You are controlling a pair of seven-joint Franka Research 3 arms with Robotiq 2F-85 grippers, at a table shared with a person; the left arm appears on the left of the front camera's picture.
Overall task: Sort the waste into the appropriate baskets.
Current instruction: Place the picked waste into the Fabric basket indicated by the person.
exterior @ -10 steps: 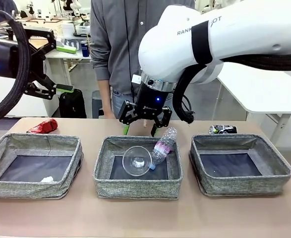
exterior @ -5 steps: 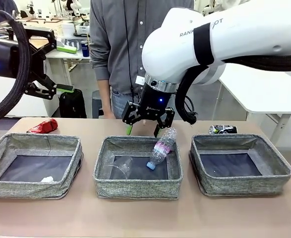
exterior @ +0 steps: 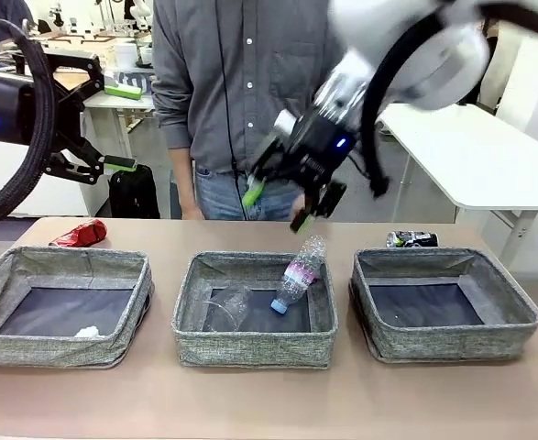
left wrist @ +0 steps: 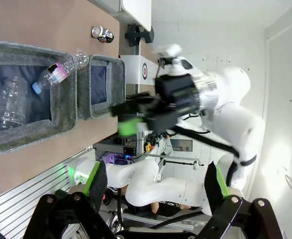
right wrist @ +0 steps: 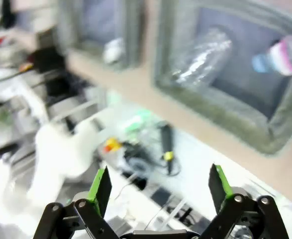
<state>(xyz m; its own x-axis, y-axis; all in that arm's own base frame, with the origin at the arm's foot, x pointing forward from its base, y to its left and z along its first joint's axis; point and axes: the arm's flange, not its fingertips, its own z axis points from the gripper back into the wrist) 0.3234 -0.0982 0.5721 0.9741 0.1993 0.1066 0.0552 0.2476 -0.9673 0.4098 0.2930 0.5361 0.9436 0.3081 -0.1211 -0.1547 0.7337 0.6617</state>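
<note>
Our right tool [exterior: 278, 207], wide open and empty, hangs left of the dark can [exterior: 411, 239]; our left tool [left wrist: 155, 180], equally open, is nearer the red can [exterior: 79, 234].

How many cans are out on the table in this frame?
2. The red can lies behind the left basket; the dark can lies behind the right basket. Basket walls could hide another.
</note>
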